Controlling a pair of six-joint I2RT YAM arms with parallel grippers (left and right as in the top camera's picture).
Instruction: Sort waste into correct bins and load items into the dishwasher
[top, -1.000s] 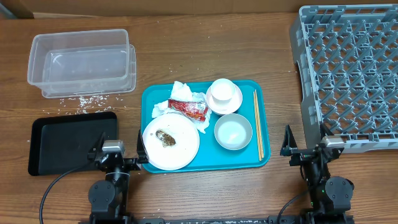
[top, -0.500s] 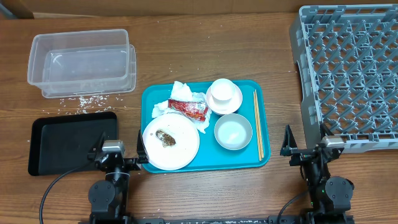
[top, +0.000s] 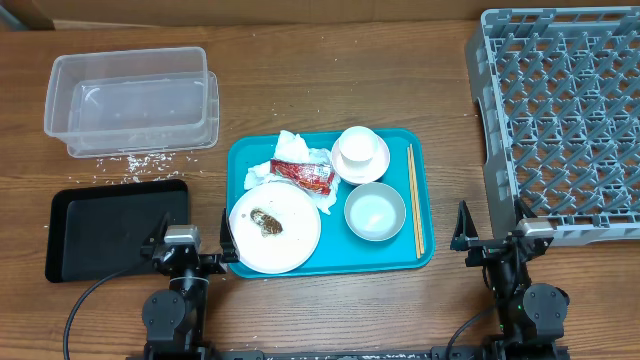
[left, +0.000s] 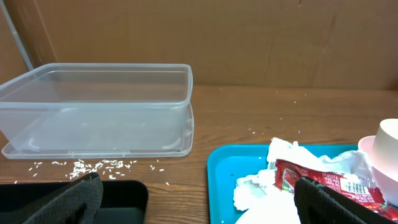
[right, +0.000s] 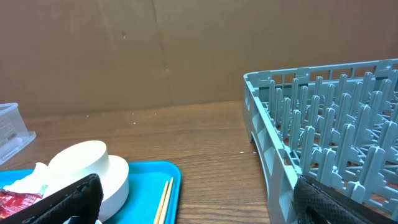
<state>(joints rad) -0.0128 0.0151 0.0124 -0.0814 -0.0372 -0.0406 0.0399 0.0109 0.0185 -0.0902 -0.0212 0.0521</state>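
Observation:
On the teal serving tray (top: 335, 255) lie a white plate (top: 295, 240) with a brown scrap (top: 268, 222), a crumpled napkin (top: 293, 148), a red wrapper (top: 304, 175), an upturned white cup (top: 360, 152), a white bowl (top: 375, 212) and chopsticks (top: 415, 200). The clear tub (top: 130, 100) stands far left, with rice grains (top: 130, 160) in front of it and the black tray (top: 110, 232) nearer. The grey rack (top: 560, 110) is at the right. My left gripper (top: 190, 248) (left: 199, 208) is open and empty between the black tray and the plate. My right gripper (top: 492, 242) (right: 199, 208) is open and empty beside the rack.
Brown cardboard walls stand behind the table. The rack's near corner sits close to my right gripper. The left wrist view shows the tub (left: 99, 106), rice (left: 93, 165) and wrapper (left: 323, 180). The right wrist view shows the chopsticks (right: 163, 202) and rack (right: 323, 106).

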